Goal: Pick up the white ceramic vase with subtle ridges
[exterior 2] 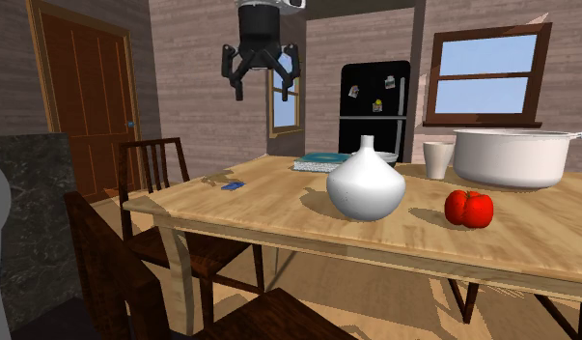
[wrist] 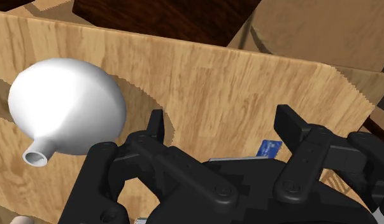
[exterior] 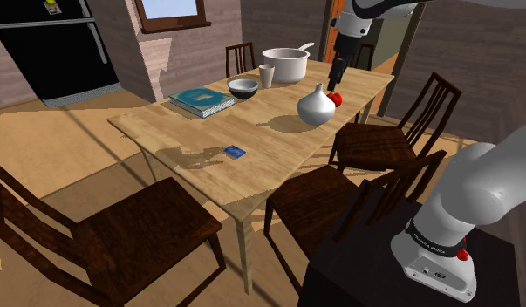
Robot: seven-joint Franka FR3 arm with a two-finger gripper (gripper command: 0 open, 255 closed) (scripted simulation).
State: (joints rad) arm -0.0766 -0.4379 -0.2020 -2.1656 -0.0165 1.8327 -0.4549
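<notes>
Stand (exterior: 357,270) and arm base (exterior: 444,253) sit closest in the shoulder view, with dark chairs (exterior: 339,196) between them and the counter (exterior: 278,148). The white vase (exterior: 317,107) stands upright near the counter's far right edge, with a red pepper (exterior: 336,99) just beside it. The claw (exterior: 337,80) hangs above that corner. Further along the counter are a big white pot (exterior: 285,64), a cup (exterior: 267,76), a bowl (exterior: 243,87), a stack of books (exterior: 202,101) and a small blue card (exterior: 235,151).

Second exterior view: the vase has a bulbous body and a short narrow neck, and no ridges can be made out. The claw hangs high over the counter, fingers spread wide and empty, offset to this view's left of the vase. The pepper lies on the vase's other side, near but apart, and the pot stands behind it.

Wrist view: the claw is open wide with counter and the small blue card beneath it. The vase lies off to one side, outside the fingers.

Judgement: the step in hand is the approach, with no grasp begun. The next move calls for a lateral shift to centre over the vase, then a descent. The round body looks broad for the opening, so the neck may be the safer hold. Main obstruction: the pepper, which one finger could nudge on the way down.
</notes>
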